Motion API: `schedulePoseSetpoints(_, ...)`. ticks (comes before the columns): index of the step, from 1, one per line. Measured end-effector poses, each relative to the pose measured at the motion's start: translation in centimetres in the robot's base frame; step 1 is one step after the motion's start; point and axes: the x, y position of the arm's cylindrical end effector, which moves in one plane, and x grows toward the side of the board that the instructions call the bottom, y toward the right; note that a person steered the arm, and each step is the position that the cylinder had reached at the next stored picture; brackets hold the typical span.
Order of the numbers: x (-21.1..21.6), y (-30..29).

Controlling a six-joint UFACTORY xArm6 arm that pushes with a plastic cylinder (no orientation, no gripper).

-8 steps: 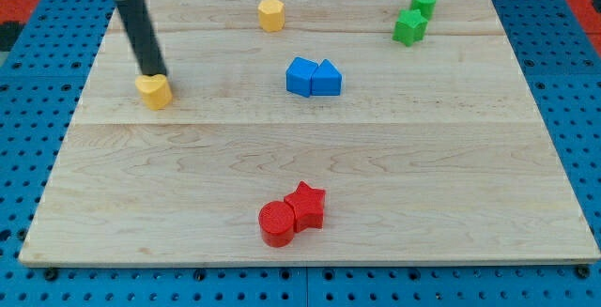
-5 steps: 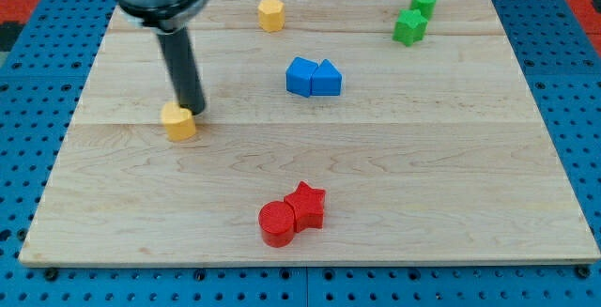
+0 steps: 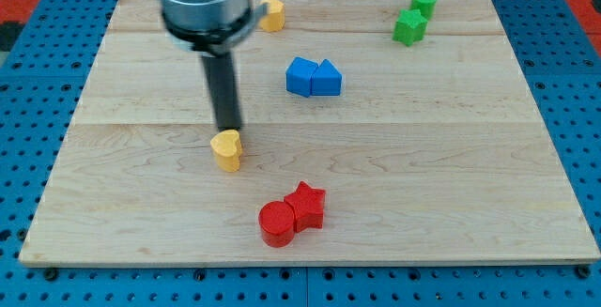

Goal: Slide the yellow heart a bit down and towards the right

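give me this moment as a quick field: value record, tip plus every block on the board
tip: my tip at the top edge of the yellow heart
yellow block: view's top, partly behind the arm
blue blocks: pair side by side, touching, above centre
green blocks: pair, top right corner
red blocks: cylinder and star touching, near bottom
board: wooden board

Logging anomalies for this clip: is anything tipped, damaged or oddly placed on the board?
Nothing stands out. My tip touches the yellow heart's top edge; blue, green and red pairs and the other yellow block sit flat.
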Motion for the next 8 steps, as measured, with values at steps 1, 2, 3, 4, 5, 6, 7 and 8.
schedulePoseSetpoints(1, -0.2, -8.8)
schedulePoseSetpoints(2, 1.7, -3.6)
schedulePoseSetpoints(3, 2.7, 6.9)
schedulePoseSetpoints(4, 2.9, 5.8)
schedulePoseSetpoints(5, 3.1, -0.1)
schedulePoseSetpoints(6, 6.0, 2.8)
schedulePoseSetpoints(7, 7.8, 13.7)
schedulePoseSetpoints(8, 8.1, 18.6)
